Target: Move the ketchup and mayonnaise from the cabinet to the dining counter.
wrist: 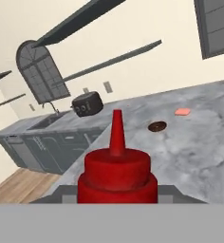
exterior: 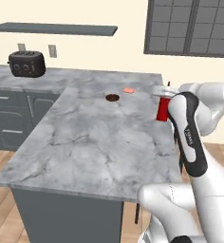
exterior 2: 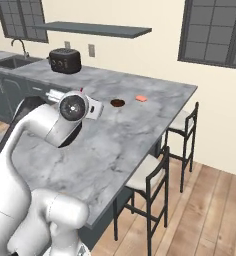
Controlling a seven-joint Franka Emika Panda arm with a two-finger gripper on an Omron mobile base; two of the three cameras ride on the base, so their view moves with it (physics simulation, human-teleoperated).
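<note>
The claw (exterior: 164,97) pinches the ketchup (exterior: 162,110) upright in the air above the dining counter (exterior: 95,142), well apart from 1 brown donut (exterior: 112,98) and a small orange piece (exterior: 128,90).

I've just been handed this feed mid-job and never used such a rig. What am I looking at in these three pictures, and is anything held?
It is a white robot arm on a base that can drive. Two pictures come from cameras on the base, behind the arm to its left and right; the third looks along the hand. The gripper is shut on the ketchup, a red squeeze bottle, in the air above the dining counter. On the marble lie a brown round thing and a small orange piece. A toaster stands further back.
</note>
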